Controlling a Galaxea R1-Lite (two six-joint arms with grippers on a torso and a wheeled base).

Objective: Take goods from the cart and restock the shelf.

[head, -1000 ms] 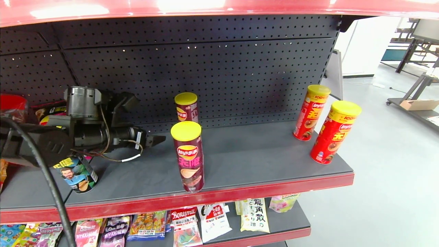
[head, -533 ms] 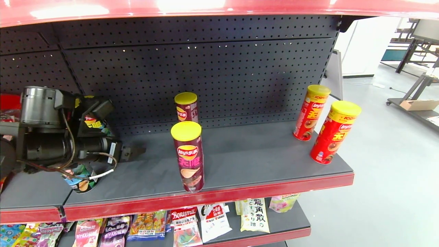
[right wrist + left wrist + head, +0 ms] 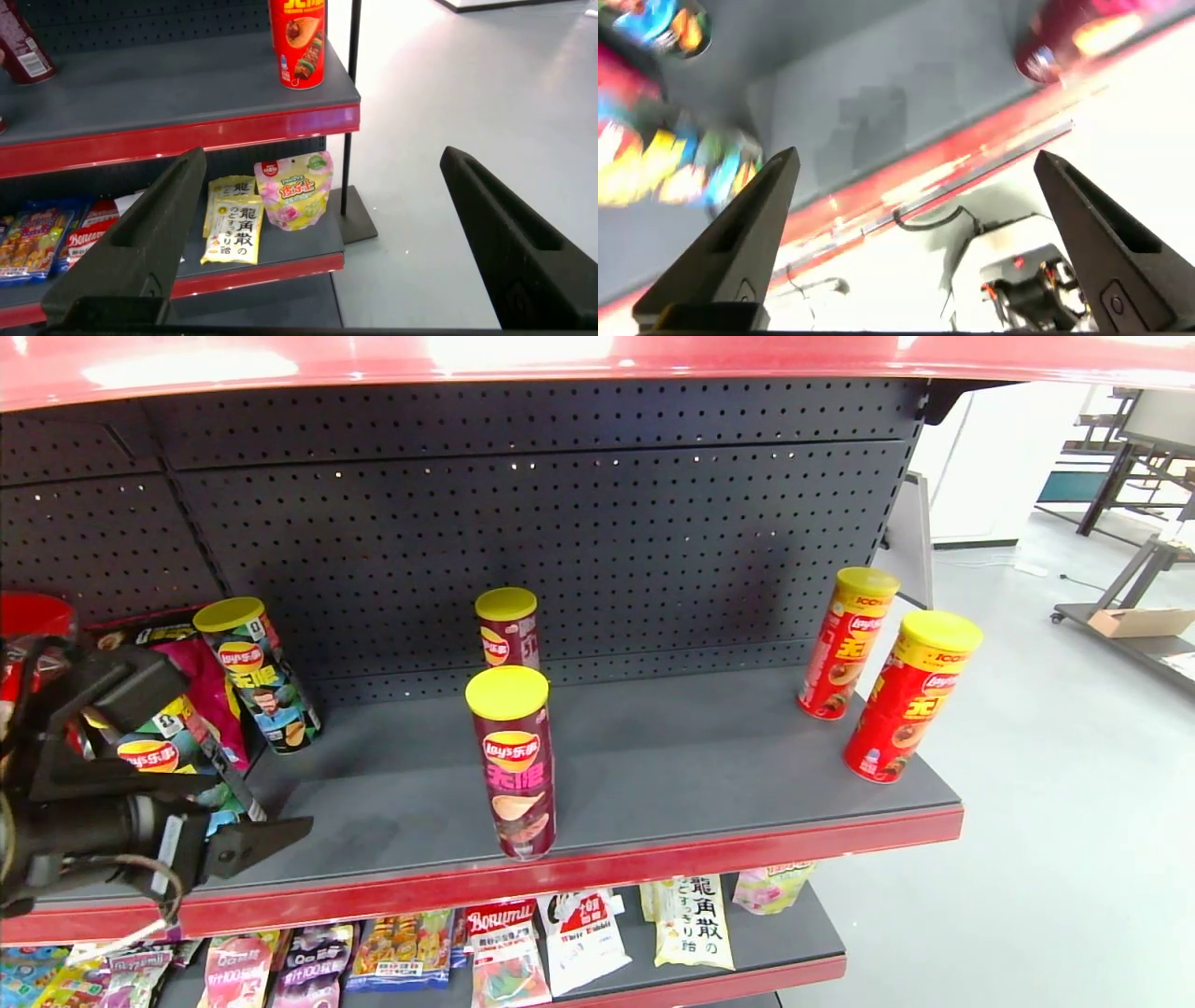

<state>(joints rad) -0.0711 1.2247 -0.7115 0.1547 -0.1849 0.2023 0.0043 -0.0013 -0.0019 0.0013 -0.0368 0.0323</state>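
The grey shelf [image 3: 672, 756] holds two maroon chip cans with yellow lids, one near the front edge [image 3: 512, 761] and one at the back [image 3: 507, 627]. Two red cans [image 3: 848, 642] [image 3: 913, 695] stand at its right end. A dark can with a cartoon man [image 3: 257, 674] stands at the back left. My left gripper [image 3: 266, 831] hangs open and empty at the shelf's front left edge; between its fingers [image 3: 738, 252] I see the red shelf lip [image 3: 971, 159]. My right gripper [image 3: 322, 233] is open and empty, in front of the shelf's right end, below a red can [image 3: 297, 42].
Another dark can [image 3: 154, 756] and a pink bag [image 3: 210, 695] sit behind my left arm. Snack bags [image 3: 579, 938] line the lower shelf. The black pegboard [image 3: 560, 523] backs the shelf. Open floor [image 3: 1074, 803] lies to the right.
My left arm has drawn back out of the shelf and to the left, to the front edge with nothing in it. The cartoon can at the back left is uncovered.
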